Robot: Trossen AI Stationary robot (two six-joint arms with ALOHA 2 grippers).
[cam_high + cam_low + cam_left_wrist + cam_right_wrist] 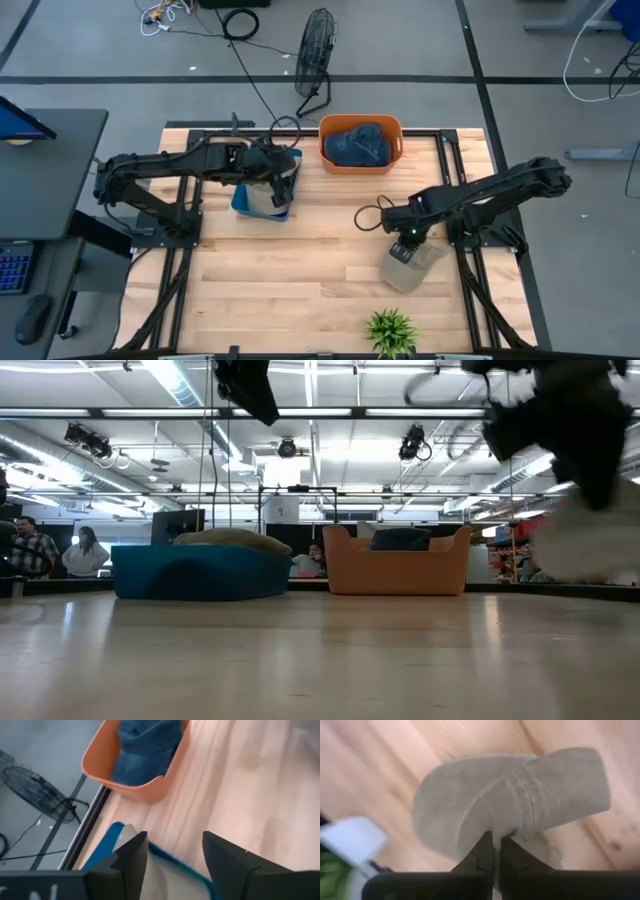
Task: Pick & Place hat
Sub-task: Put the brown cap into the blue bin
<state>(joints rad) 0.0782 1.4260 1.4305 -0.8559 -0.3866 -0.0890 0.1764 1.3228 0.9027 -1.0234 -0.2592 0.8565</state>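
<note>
My right gripper [405, 243] is shut on a beige hat [412, 265] over the table's right half. The hat also shows in the right wrist view [510, 795] and as a pale blur in the low view [590, 545]. My left gripper [275, 180] hangs open and empty above a blue bin [245, 203]. In the left wrist view its fingers [175, 845] stand over the bin's rim [107, 845]. Another beige hat [230, 538] lies in the blue bin. A dark blue hat [358, 145] lies in an orange bin [325, 150] at the far edge. My right gripper pinches the beige hat between its two fingers at a puckered spot of fabric [512, 827] near where brim and crown meet. The fingers come from above, pointing down. The hat hangs below them, spread out, and in the low view it is clear of the table.
A small green plant [390, 332] stands at the table's near edge, near the held hat. The orange bin [400, 572] and the blue bin [200, 572] stand side by side at the far side. Bare wood lies between them and the near edge.
</note>
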